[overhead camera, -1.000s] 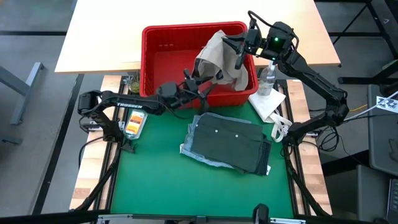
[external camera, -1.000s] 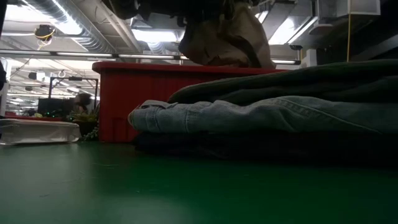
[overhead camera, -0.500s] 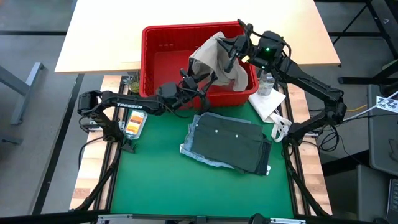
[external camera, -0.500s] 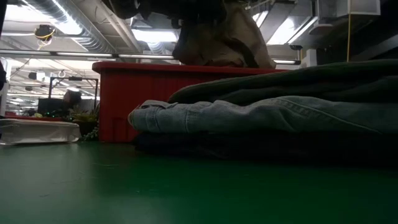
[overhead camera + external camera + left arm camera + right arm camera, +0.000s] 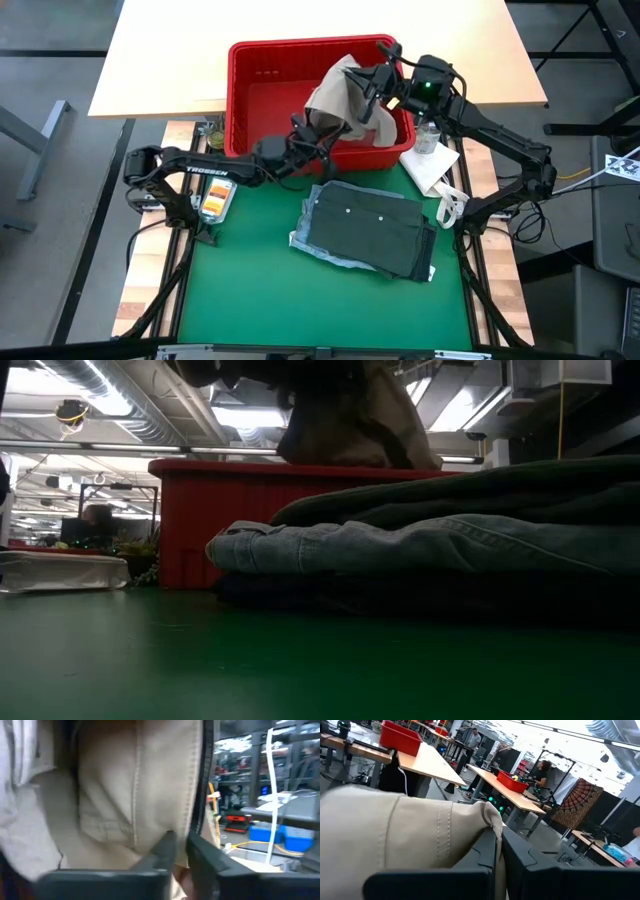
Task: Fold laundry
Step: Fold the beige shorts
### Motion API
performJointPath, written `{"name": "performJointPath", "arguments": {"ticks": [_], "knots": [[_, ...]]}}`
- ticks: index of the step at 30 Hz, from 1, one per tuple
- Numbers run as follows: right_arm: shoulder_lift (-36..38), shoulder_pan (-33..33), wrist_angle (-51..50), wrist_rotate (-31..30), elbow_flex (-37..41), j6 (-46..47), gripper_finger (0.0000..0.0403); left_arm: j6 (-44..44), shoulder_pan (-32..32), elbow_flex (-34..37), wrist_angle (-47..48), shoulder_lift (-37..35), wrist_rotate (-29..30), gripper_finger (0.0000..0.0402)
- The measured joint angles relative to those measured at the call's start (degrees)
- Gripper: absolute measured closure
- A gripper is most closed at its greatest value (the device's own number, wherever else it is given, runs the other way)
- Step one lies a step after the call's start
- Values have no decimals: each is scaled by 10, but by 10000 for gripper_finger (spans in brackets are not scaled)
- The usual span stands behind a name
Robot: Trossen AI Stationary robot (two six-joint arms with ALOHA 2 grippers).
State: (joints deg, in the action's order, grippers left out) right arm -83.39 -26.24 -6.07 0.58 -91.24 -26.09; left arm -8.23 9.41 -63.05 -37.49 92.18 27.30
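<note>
High view: beige khaki piece point(image 5: 345, 95) lifted out of the red basket point(image 5: 262, 80), hanging in a peak above its right half, presumably so that it clears the basket wall before going to the green surface point(image 5: 260, 290) for folding. Right gripper point(image 5: 378, 82) up at the top of the garment, fingers nearly together on a pinch of the khaki cloth, carrying most of the weight; right wrist view confirms a seamed fold point(image 5: 485, 817) caught between the 2 dark fingers. Left gripper point(image 5: 322, 125) lower down at the near edge of the same garment, just over the basket's front wall; left wrist view has khaki fabric point(image 5: 135, 790) pressed against the narrowed fingers, apparently closing on a lower edge, probably to spread the piece between 2 holds. Already on the surface: a stack of 3 folded garments, dark olive green piece point(image 5: 375, 235) on top, light blue denim point(image 5: 310, 245) showing beneath it, dark navy jeans point(image 5: 300, 595) at the bottom in the low view. Parked near the basket's right corner, out of the folding area: a small white cloth point(image 5: 430, 165) and a clear bottle point(image 5: 430, 130).
</note>
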Motion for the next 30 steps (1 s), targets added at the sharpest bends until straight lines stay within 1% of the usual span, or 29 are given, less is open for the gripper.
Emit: {"name": "performJointPath", "arguments": {"ticks": [1,2,3,9,13,17,19,21,25,28,30], "knots": [[0,0,0,0,0,-5,386,0,-2,0,0,-3,-5,374],[0,0,-1,-2,0,-15,386,0,-5,0,-1,-4,-12,387],[0,0,-1,-9,0,-26,386,0,-8,0,-1,-9,-19,391],[0,0,-5,-57,0,-92,386,-2,-22,0,7,-56,-50,399],[0,0,-10,-89,0,-142,386,-14,-25,0,31,-107,-56,400],[0,0,-17,-99,0,-193,386,-33,-24,0,49,-159,-55,401],[-1,1,-23,-91,0,-196,386,-43,-24,0,58,-184,-55,401],[-1,1,-35,-69,0,-196,386,-44,-24,0,67,-206,-55,401],[-1,1,-57,-17,0,-196,386,-44,-28,0,115,-244,-60,401],[-1,0,-62,27,0,-196,386,-43,-28,0,133,-261,-60,401],[-1,0,-63,44,0,-196,386,-43,-28,0,136,-267,-61,401]]}}
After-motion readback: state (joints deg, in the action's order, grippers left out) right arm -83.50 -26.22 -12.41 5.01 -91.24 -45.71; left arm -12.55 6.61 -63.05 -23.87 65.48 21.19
